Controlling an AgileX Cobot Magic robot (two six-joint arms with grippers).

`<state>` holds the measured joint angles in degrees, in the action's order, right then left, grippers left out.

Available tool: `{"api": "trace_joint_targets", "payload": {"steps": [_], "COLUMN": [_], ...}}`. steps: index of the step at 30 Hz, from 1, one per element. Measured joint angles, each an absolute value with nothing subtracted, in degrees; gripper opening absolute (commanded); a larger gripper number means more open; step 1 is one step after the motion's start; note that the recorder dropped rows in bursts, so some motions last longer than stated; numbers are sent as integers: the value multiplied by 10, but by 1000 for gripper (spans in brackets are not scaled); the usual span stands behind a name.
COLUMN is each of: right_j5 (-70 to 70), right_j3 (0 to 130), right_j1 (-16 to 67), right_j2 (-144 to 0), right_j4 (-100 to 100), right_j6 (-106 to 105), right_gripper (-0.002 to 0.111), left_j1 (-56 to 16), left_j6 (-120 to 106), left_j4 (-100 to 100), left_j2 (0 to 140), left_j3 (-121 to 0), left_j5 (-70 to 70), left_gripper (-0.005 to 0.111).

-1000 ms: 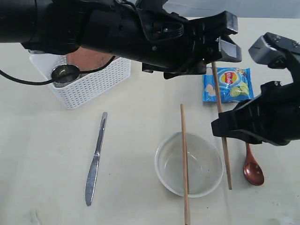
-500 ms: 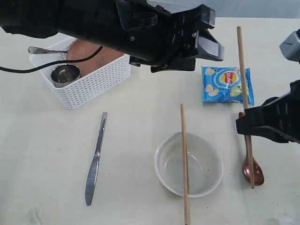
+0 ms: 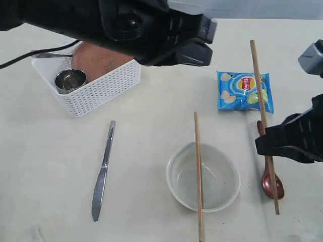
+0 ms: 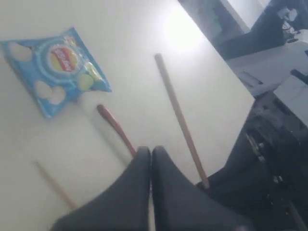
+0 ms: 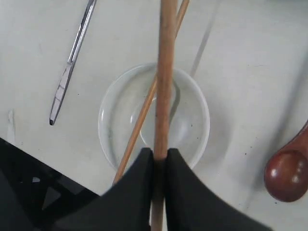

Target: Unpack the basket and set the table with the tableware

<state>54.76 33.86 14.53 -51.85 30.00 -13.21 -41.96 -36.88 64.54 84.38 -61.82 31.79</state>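
Basket far left on table; cup, plate and fork inside. Knife flat on the table beside it. Left gripper raised, fingers pressed together, nothing between. Bowl at centre, one chopstick across its rim. Chips bag further right. Right gripper pinched onto second chopstick, above spoon.

A small blue chips bag lies flat and face up, showing a red and yellow logo, pale chips and a green patch. In the left wrist view the chips bag sits ahead of the left jaws, well apart. It is near the right jaws, touching neither.
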Motion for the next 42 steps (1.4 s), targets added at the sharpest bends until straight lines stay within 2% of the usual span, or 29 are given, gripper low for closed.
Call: {"api": "trace_joint_targets", "payload": {"steps": [10, 22, 31, 42], "right_j5": [549, 459, 425, 420], "right_j3": [339, 339, 339, 339], "right_j1": [154, 270, 286, 286], "right_j2": [-542, -672, -745, -774], "right_j4": [334, 342, 345, 354], "right_j6": [-100, -31, -26, -14], "right_gripper": [0, 0, 0, 0], "left_j1": [-420, -420, -420, -420], "left_j6": [-415, -582, -591, -592], "left_j4": [612, 609, 609, 609], "left_j2": [606, 320, 279, 279], "left_j3": [-401, -242, -180, -174], "left_j5": [91, -139, -172, -175], "left_gripper": [0, 0, 0, 0]}}
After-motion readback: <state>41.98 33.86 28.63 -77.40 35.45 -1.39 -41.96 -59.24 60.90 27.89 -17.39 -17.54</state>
